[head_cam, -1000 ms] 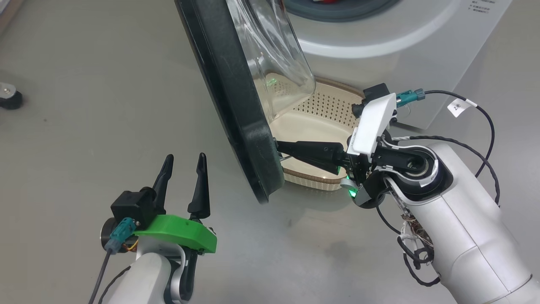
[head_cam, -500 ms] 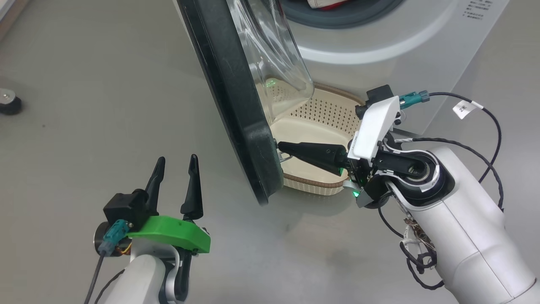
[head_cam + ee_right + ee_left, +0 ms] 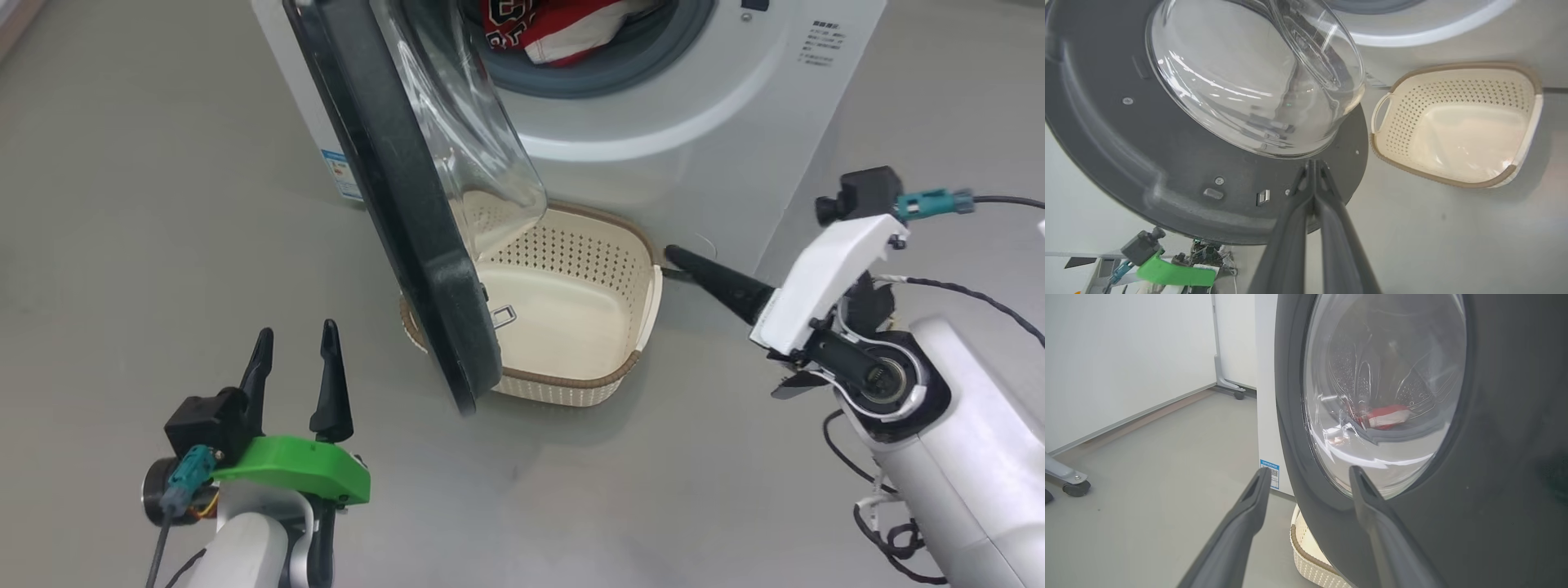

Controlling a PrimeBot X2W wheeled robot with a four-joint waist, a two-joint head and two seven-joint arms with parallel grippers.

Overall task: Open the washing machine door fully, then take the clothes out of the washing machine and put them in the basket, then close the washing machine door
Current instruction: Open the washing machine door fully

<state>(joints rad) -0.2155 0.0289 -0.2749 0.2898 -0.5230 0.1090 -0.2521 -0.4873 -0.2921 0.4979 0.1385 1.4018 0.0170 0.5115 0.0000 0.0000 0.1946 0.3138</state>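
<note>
white front-loading washing machine (image 3: 694, 163), blue side label (image 3: 340, 175), print unreadable | round glossy black-rimmed glass-bowl door (image 3: 384, 204) half open | cream perforated plastic basket (image 3: 563, 385), brown woven-look rim, empty, on floor (image 3: 163, 204) under door edge | red-white lettered fabric clothes (image 3: 563, 33) in drum (image 3: 637, 61) | left gripper (image 3: 294, 343) spread, empty; right gripper (image 3: 671, 255) pinched together, empty

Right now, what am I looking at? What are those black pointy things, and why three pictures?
It's a robot with two arms. The black pointy pairs are its end effectors, like hands: the left end effector is open, the right end effector is shut, both empty. One picture looks down from its head; the other two come from cameras on its wrists. On the floor stands a washing machine with its door open and red and white clothes inside. An empty basket sits in front.
</note>
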